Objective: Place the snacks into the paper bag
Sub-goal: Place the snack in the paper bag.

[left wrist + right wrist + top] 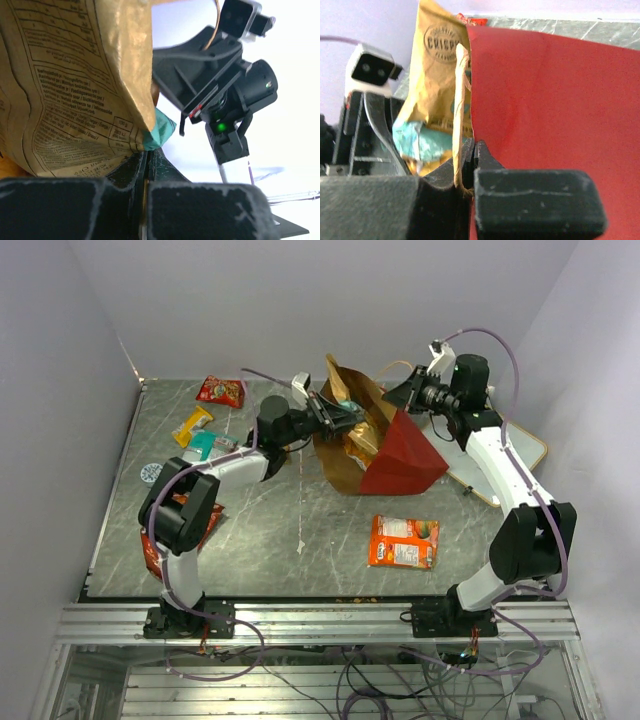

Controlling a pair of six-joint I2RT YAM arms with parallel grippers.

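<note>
The paper bag leans on its side mid-table, red outside, brown mouth facing left. My right gripper is shut on its upper rim by the tan handle; the red wall fills the right wrist view, with the gripper at its edge. My left gripper is shut on the teal end of a gold chip bag, held upright over the bag's mouth. The gold bag also shows in the left wrist view above the gripper, and in the right wrist view.
An orange flat pack lies in front of the bag. A red Doritos bag, a yellow packet and a teal packet lie at the back left. An orange bag lies under my left arm. A white board lies at the right.
</note>
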